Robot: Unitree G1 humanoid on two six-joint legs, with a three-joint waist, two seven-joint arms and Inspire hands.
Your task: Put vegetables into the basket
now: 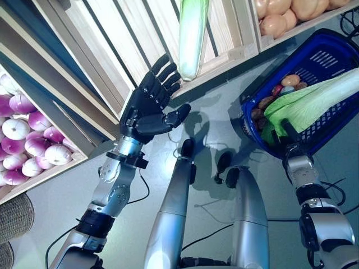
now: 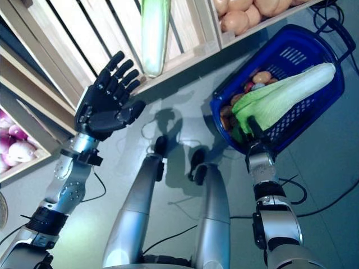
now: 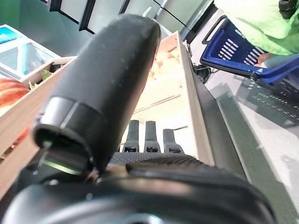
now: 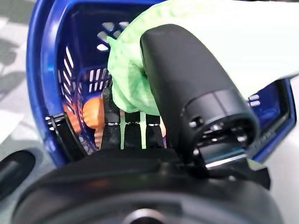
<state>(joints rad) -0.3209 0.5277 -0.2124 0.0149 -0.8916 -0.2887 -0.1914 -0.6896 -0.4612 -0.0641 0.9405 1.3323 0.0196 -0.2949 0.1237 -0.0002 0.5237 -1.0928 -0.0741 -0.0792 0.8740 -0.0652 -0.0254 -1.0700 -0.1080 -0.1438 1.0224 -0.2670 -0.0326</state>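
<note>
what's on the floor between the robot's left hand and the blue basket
Nothing lies there: in the left eye view, bare grey floor runs from the open left hand to the blue basket.

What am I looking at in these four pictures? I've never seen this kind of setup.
A humanoid robot, filmed by its own cameras. Two pictures look down from its head; the other two come from a camera on each wrist. Its left hand is raised, open and empty, before slatted wooden crates holding a long pale cabbage, purple-white onions and tan round vegetables. Its right hand reaches into a blue basket on the floor, thumb and fingers closed on a leafy green cabbage lying over smaller vegetables.
</note>
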